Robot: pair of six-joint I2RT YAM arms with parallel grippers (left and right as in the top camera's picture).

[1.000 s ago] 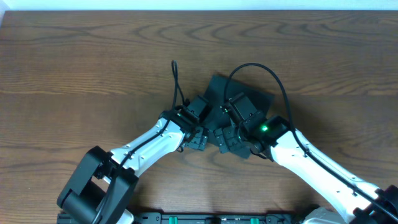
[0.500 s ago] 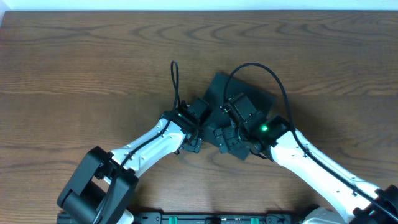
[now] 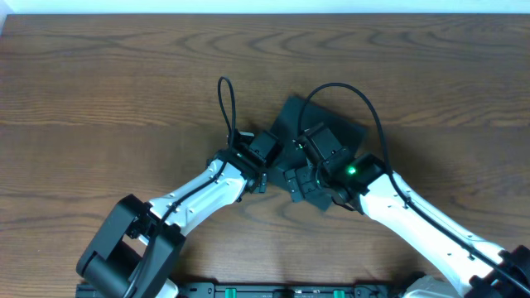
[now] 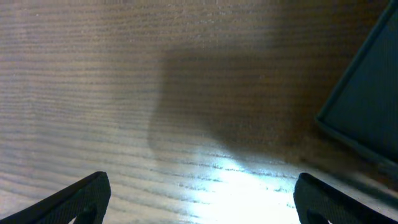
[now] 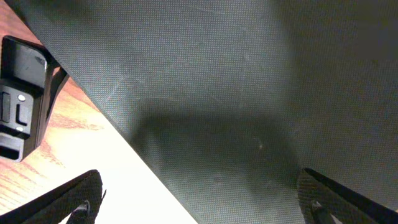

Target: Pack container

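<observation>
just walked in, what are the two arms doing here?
Both arms are bent in over a dark green box in the middle of the wooden table. The right gripper hangs open just above the box's flat top, holding nothing. The left gripper is open too, low over bare wood beside the box's edge. Neither is gripping the box, and nothing to pack is in sight.

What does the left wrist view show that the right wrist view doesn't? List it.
Left wrist only: the left claw, open, over mostly bare table, with just an edge of the container at the right. Right wrist only: the right claw, open, the container's matte surface filling the frame, black hardware at the left edge. Both: container and wood table.
</observation>
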